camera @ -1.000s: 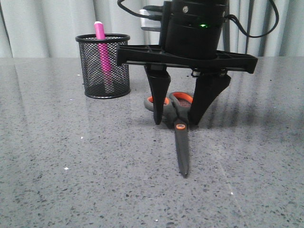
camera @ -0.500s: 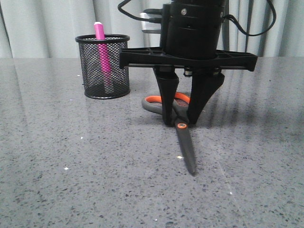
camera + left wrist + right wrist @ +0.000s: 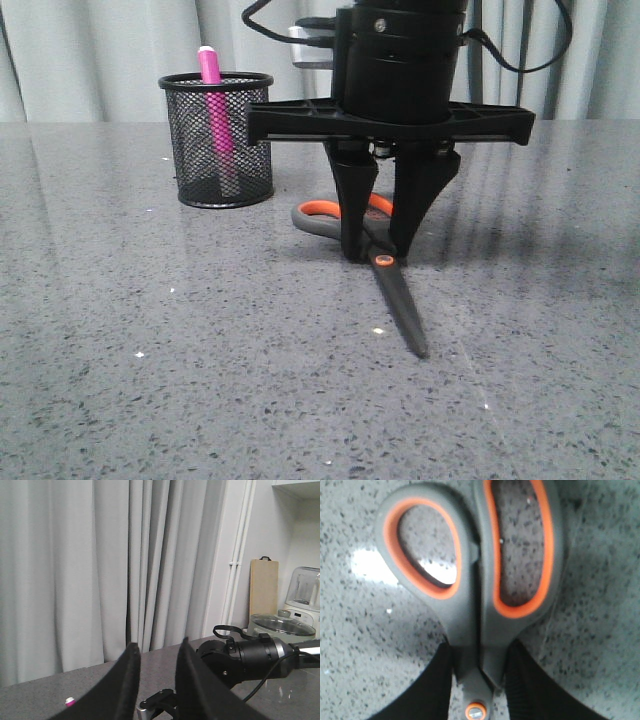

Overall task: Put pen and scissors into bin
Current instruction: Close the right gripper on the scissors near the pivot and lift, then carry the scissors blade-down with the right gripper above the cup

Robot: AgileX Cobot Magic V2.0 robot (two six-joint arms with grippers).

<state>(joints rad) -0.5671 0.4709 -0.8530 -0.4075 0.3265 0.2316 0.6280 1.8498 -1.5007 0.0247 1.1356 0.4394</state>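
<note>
The scissors point(image 3: 400, 310) lie flat on the grey table point(image 3: 150, 380), blades pointing toward the front, orange-lined handles toward the back. My right gripper point(image 3: 376, 250) stands over them, its fingers point(image 3: 352, 215) pressed on both sides of the neck just behind the orange pivot. The right wrist view shows the neck squeezed between the two fingers, with the right gripper point(image 3: 479, 680) shut on it. The pink pen point(image 3: 213, 90) stands in the black mesh bin point(image 3: 217, 150) at the back left. My left gripper point(image 3: 157, 645) is raised, open and empty; the pen's tip point(image 3: 69, 700) shows below it.
Grey curtains point(image 3: 100, 60) hang behind the table. In the left wrist view, the right arm point(image 3: 250, 655) lies across the table, and a wooden board point(image 3: 263, 590), a lidded cooker point(image 3: 282, 627) and a blender point(image 3: 305, 592) stand beyond it.
The right gripper's fingers have closed in on the scissors' neck. The scissors have turned: the blade tip swung right and the handles shifted left.
</note>
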